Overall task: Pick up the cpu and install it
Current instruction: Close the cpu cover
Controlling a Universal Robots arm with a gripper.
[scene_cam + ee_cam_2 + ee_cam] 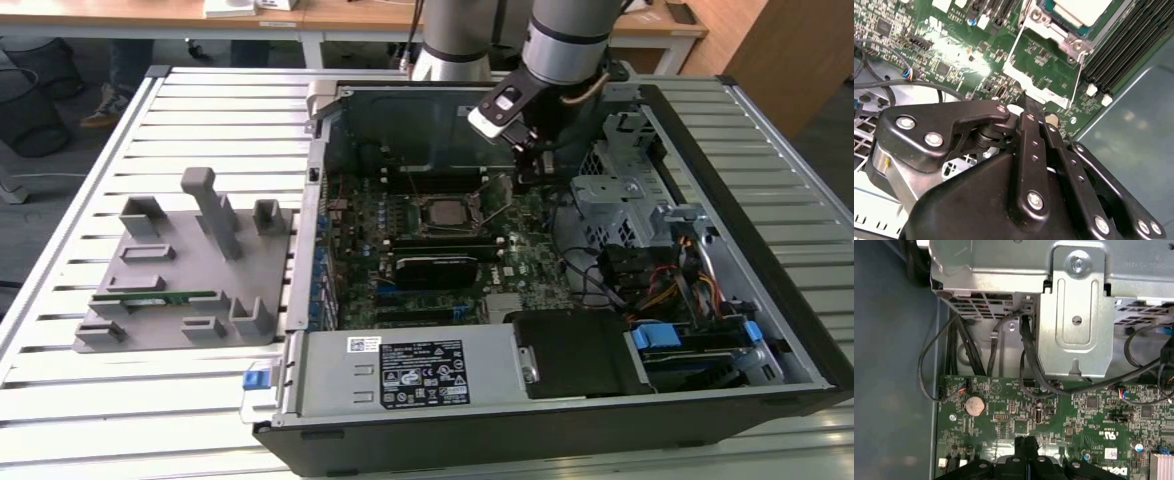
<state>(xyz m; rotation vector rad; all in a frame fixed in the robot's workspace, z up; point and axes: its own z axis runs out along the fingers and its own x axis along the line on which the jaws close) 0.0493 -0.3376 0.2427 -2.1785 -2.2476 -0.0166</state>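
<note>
The case (751, 160) lies open on its side. Inside it, the board (350, 250) fills the floor. The cpu (446, 211) sits in the socket near the board's middle, its pale top showing; in the second wrist view the cpu (1081, 10) lies flat within the socket's rim, and a bright metal frame (1026, 82) stands swung up over the board just beside it. A black block (434, 265) stands on the board near the socket. A grey power unit (400, 375) takes the near corner, and a metal cage (621, 200) with cables (667, 285) fills the exterior view's right side.

The hand (534, 168) hangs inside the case between socket and cage, apart from the cpu, low over the board. In both wrist views its fingers are pressed together at the tips (1035, 107) (1026, 441). The first wrist view looks past them to a coin cell (974, 405) on the board and black leads (1029, 355) running under the cage (1074, 315).

Well apart from the case, a grey tray (174, 270) of moulded slots holds a green stick (154, 297) lying flat.

Both rest on a slatted metal counter (134, 400). Behind stand wooden desks (134, 15) and a dark bin (27, 100) on the floor.
</note>
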